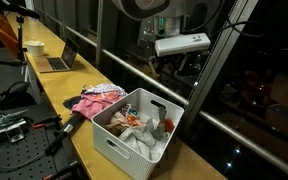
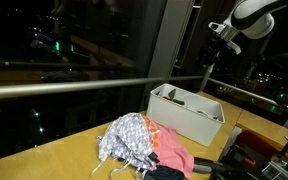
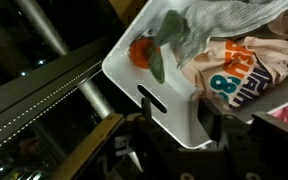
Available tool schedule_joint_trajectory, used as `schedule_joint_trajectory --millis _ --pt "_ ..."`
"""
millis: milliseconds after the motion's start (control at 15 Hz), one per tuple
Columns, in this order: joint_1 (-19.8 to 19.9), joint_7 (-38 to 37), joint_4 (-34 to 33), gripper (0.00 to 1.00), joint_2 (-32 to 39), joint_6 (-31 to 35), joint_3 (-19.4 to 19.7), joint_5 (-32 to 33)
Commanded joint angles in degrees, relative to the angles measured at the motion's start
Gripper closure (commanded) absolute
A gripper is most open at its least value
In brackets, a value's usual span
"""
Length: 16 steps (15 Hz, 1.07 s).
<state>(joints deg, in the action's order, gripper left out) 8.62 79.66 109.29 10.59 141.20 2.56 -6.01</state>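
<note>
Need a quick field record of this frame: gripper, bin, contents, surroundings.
gripper: gripper above the white bin, fingers apart, nothing between them
bin: on the wooden counter, slot handle in its wall
in bin: printed shirt, orange item, grey-green garment
beside bin: pile of clothes, pink and patterned, loose on the counter
further along: laptop, cup
</note>
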Motion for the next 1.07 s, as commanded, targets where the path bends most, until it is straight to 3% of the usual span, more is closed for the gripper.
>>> schedule_joint_trajectory --millis 0,133,200,667,1000 --pt "-0.66 -1.74 0.53 0.17 0.04 -2.59 -1.72 -2.40" --pt "-1.49 -2.60 2.53 0.02 -0.03 -2.61 -3.33 -4.03" --pt "-1.92 -2.84 3.34 0.00 -0.02 -2.63 -4.09 -4.85" --pt "-7.10 -6.63 7.15 0.00 2.38 -2.07 -9.50 -7.75" --pt "-10.63 -10.92 3.70 0.00 8.90 -1.97 -12.81 -6.66"
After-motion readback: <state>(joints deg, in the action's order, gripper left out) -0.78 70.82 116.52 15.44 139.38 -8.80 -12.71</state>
